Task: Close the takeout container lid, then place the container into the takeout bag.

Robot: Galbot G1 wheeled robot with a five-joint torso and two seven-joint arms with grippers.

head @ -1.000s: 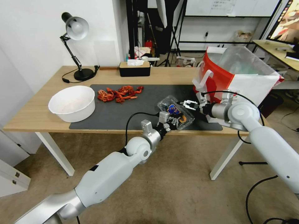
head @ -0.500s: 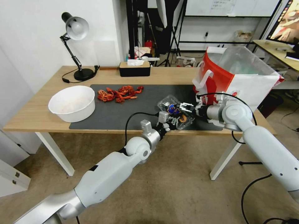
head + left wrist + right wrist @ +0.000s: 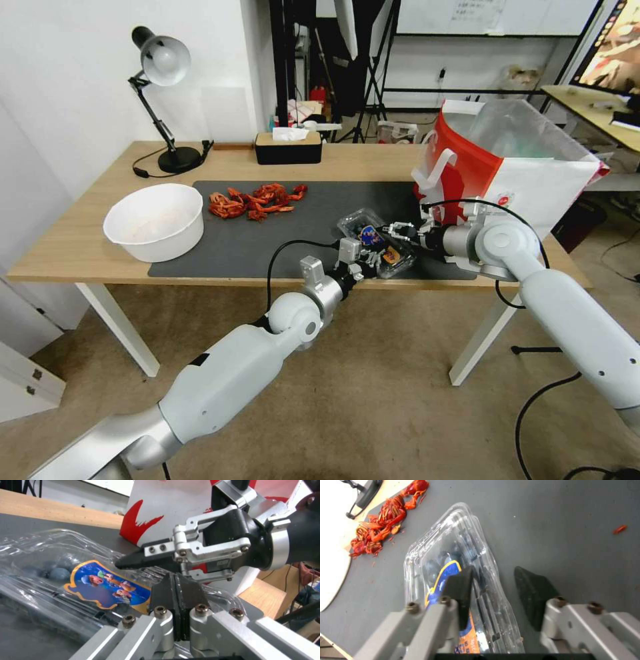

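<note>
Both grippers at takeout container (image 3: 377, 243), right gripper (image 3: 393, 231) straddling

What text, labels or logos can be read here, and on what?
None can be read.
Lid sticker: cartoon figures; print at its orange end too blurred.
Bag round logo: too small.
Whiteboard writing in the room behind: too small.

On your table (image 3: 80, 257) the takeout container (image 3: 377, 243) lies on the mat (image 3: 280, 230) near the front edge, the takeout bag (image 3: 513, 167) to its right, the bowl (image 3: 155, 221) far left, the lamp (image 3: 163, 100) behind.
</note>
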